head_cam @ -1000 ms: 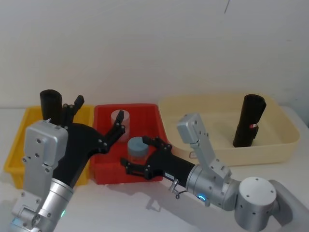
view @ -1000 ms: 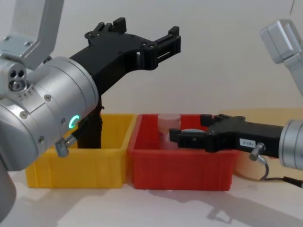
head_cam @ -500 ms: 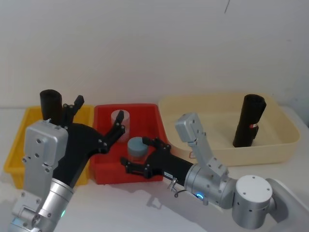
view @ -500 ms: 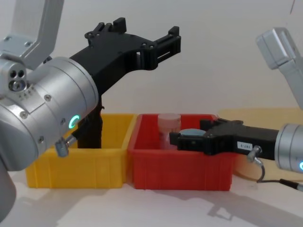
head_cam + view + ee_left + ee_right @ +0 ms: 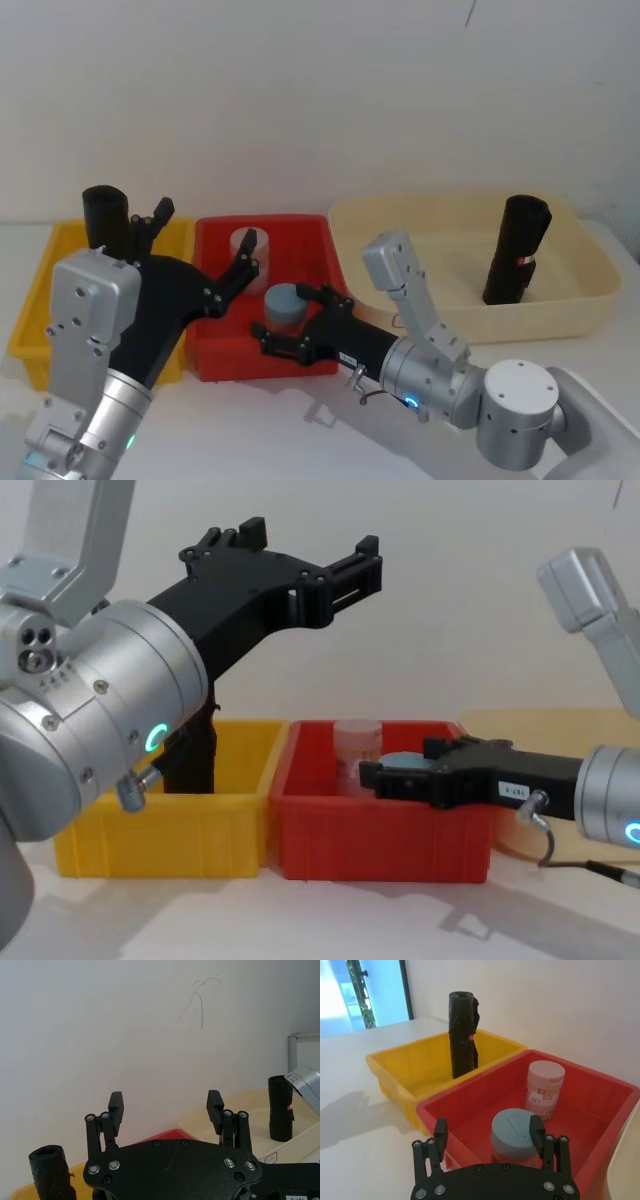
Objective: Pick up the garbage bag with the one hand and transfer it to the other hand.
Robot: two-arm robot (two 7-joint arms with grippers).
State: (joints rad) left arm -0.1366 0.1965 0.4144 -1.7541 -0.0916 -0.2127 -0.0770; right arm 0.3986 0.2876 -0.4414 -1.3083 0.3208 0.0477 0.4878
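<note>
One garbage bag (image 5: 105,215), a black roll, stands upright in the yellow bin (image 5: 45,290); I also see it as the garbage bag (image 5: 462,1035) and the garbage bag (image 5: 50,1165). A second black garbage bag (image 5: 518,250) leans in the cream basin (image 5: 580,310). My left gripper (image 5: 205,238) is open and raised above the yellow and red bins, holding nothing. My right gripper (image 5: 283,312) is open and low at the front of the red bin (image 5: 300,228), its fingers either side of a blue-lidded jar (image 5: 512,1132) without touching it.
The red bin also holds a pale pink-lidded jar (image 5: 545,1087) behind the blue one. The three containers sit side by side against a white wall. Bare white table lies in front of the bins (image 5: 300,430).
The right arm's upper link has drifted slightly left, while its gripper stays near the blue-lidded jar. The left arm has not moved.
</note>
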